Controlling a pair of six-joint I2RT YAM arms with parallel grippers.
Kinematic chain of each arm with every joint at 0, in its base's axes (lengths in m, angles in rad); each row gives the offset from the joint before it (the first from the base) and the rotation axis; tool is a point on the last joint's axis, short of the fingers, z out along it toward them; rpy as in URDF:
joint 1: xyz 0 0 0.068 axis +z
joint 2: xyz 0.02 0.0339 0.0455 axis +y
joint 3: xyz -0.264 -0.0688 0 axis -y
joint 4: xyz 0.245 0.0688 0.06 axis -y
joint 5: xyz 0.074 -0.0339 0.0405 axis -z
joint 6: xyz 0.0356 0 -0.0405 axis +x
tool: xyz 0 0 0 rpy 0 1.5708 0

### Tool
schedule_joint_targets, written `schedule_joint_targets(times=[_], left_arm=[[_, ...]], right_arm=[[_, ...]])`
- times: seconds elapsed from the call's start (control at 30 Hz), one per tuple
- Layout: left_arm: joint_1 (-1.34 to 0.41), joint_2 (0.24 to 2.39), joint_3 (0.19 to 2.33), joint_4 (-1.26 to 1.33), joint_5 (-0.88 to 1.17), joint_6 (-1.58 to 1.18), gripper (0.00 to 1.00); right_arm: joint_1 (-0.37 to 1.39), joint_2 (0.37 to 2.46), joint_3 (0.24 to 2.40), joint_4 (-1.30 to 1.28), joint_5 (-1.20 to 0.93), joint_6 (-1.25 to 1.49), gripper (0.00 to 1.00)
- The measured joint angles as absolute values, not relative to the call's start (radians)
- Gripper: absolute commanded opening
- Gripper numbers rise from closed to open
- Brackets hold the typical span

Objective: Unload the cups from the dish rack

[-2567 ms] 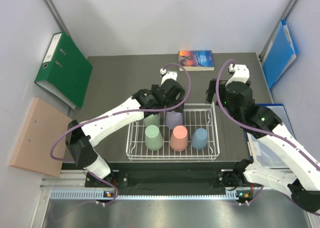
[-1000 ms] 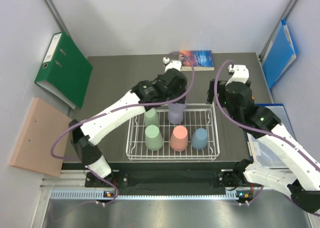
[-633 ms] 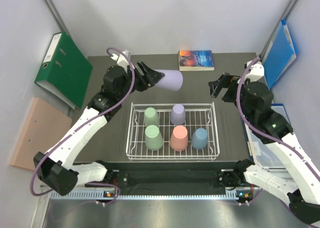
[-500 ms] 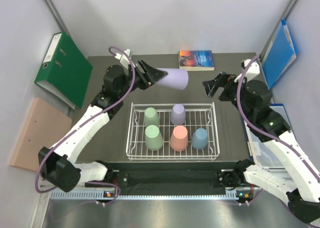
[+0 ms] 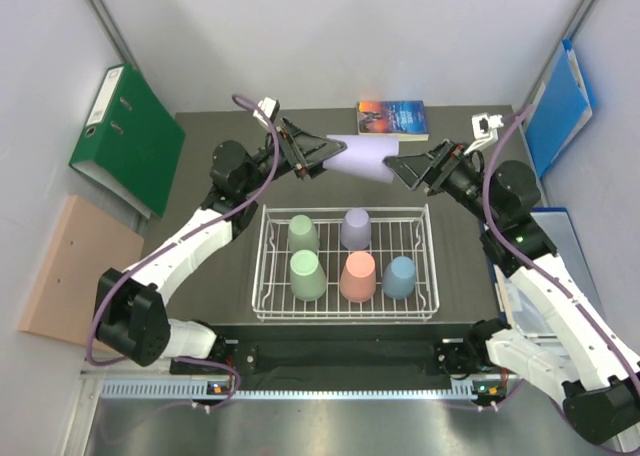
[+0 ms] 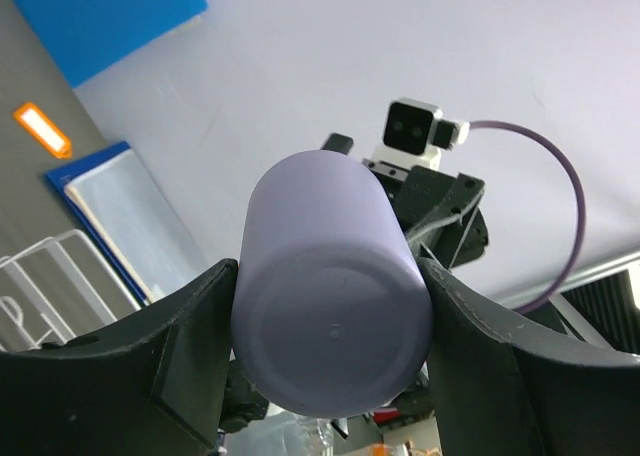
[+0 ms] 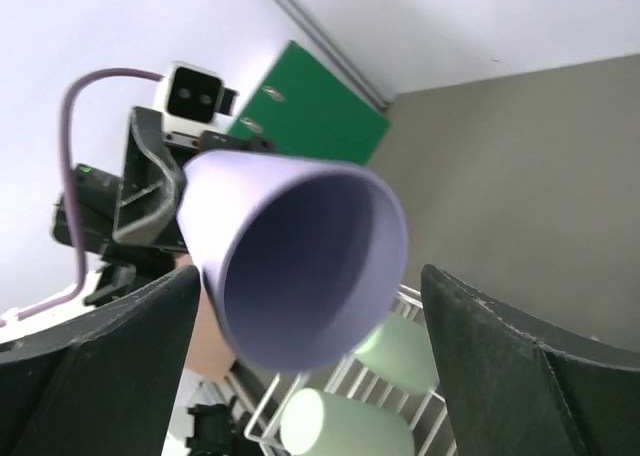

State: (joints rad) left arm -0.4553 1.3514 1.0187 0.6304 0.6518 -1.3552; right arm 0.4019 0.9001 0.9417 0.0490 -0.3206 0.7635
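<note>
Raised cup (image 5: 365, 159): plain lavender, unpatterned; darker violet inside its mouth in the right wrist view.
Green cups (image 5: 303, 233) (image 5: 308, 275): two, light green, plain.
Racked lavender cup (image 5: 354, 228): same pale purple, plain.
Pink cup (image 5: 358, 276): salmon pink.
Blue cup (image 5: 400, 276): light blue.
Dish rack (image 5: 262, 288): white wire, square grid pattern.
Table (image 5: 220, 136): dark grey, uniform.
Binder (image 5: 135, 146): green, white spine label.
Folder (image 5: 560, 106): bright blue.
Book (image 5: 393, 119): blue cover with an orange patch.
Board (image 5: 70, 266): pale salmon-tan.
Left arm (image 5: 200, 241), right arm (image 5: 560, 296): white shells, black joints.

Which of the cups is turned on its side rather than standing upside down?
The lavender plastic tumbler gripped by the left tool, held horizontal in the air; the other five stand inverted in the white wire dish rack.
</note>
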Motion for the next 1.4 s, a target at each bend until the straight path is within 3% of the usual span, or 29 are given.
schedule_joint_targets(times=[0.1,0.27,0.33,0.37,0.4,0.47,0.53,0.57,0.6,0.67,0.7,0.8,0.9,1.1,1.27,1.4], left_arm=[[-0.458,1.354,1.019,0.662,0.675,-1.378,0.0],[-0.464,1.396,1.019,0.699,0.702,-1.398,0.0],[-0.471,1.425,1.019,0.705,0.711,-1.405,0.0],[-0.475,1.439,1.019,0.704,0.715,-1.408,0.0],[-0.48,1.452,1.019,0.705,0.717,-1.409,0.0],[-0.485,1.482,1.019,0.707,0.72,-1.412,0.0],[-0.485,1.51,1.024,0.727,0.727,-1.438,0.25],[-0.485,1.515,1.029,0.727,0.731,-1.441,0.42],[-0.487,1.515,1.034,0.721,0.732,-1.437,0.65],[-0.487,1.514,1.052,0.676,0.735,-1.414,0.79],[-0.488,1.509,1.072,0.626,0.734,-1.389,0.95],[-0.497,1.472,1.135,0.356,0.667,-1.24,0.99],[-0.486,1.399,1.192,0.075,0.525,-1.097,0.99],[-0.472,1.224,1.233,-0.3,0.215,-0.944,0.97],[-0.479,1.203,1.262,-0.559,0.016,-0.9,0.98],[-0.488,1.211,1.283,-0.75,-0.147,-0.889,0.99]], right_arm=[[0.402,0.926,0.941,0.125,-0.365,0.8,0.86],[0.401,0.994,0.941,0.223,-0.447,0.849,0.68],[0.401,1.027,0.936,0.253,-0.477,0.868,0.46],[0.401,1.042,0.933,0.262,-0.492,0.878,0.27],[0.401,1.053,0.929,0.268,-0.502,0.883,0.0],[0.4,1.071,0.923,0.287,-0.524,0.937,0.0],[0.393,1.079,0.923,0.307,-0.547,0.973,0.0],[0.388,1.08,0.923,0.307,-0.553,0.982,0.0],[0.383,1.08,0.923,0.307,-0.555,0.984,0.0],[0.371,1.075,0.926,0.291,-0.554,0.978,0.0],[0.368,1.072,0.932,0.27,-0.551,0.97,0.0],[0.365,1.07,1.044,0.048,-0.465,0.848,0.0],[0.344,1.088,1.221,-0.188,-0.249,0.703,0.0],[0.294,1.185,1.512,-0.419,0.076,0.566,0.0],[0.205,1.42,1.7,-0.577,0.229,0.53,0.0],[0.152,1.637,1.73,-0.683,0.302,0.506,0.0]])
